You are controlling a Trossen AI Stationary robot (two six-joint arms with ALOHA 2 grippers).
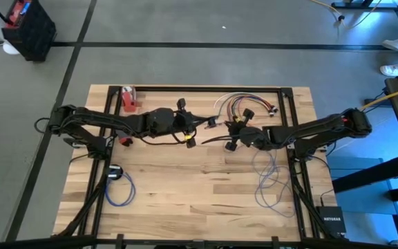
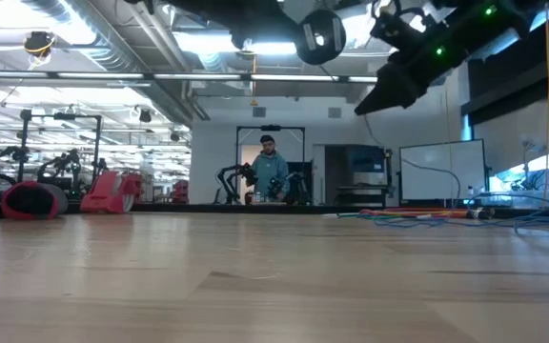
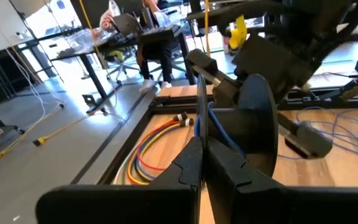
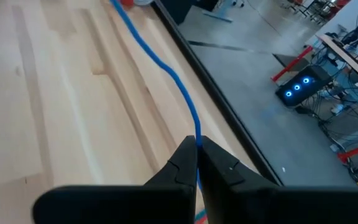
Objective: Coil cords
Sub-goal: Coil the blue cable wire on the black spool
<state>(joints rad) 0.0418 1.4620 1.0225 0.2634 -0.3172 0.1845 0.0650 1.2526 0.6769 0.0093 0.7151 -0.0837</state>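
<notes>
Both grippers meet above the table's middle, lifted clear of it. My left gripper (image 1: 209, 124) is shut on a black spool and my right gripper (image 1: 228, 137) on one thin blue cord (image 4: 166, 68). The cord's loose loops (image 1: 268, 183) lie on the table's right part, below my right arm. A second blue cord (image 1: 131, 196), with a small black piece, lies coiled near the table's left. A bundle of red, orange, yellow and white cords (image 1: 244, 104) lies curved at the far edge. My left gripper pinches the rim of the black spool between its two fingertips, coming nearly level from the table's left. The cord runs round the core of the spool. My right gripper pinches the blue cord (image 4: 196, 138) between its fingertips, slanting down from the table's right. The fingers lie along the cord, which runs on from the tips in a slack wavy line above the wood.
A red object (image 1: 128, 99) sits at the far left corner. Black frame rails (image 1: 292, 124) run along the table's far and side edges. A black box (image 1: 332, 220) lies off the table's near right corner. A person (image 2: 270, 171) stands far off behind the table.
</notes>
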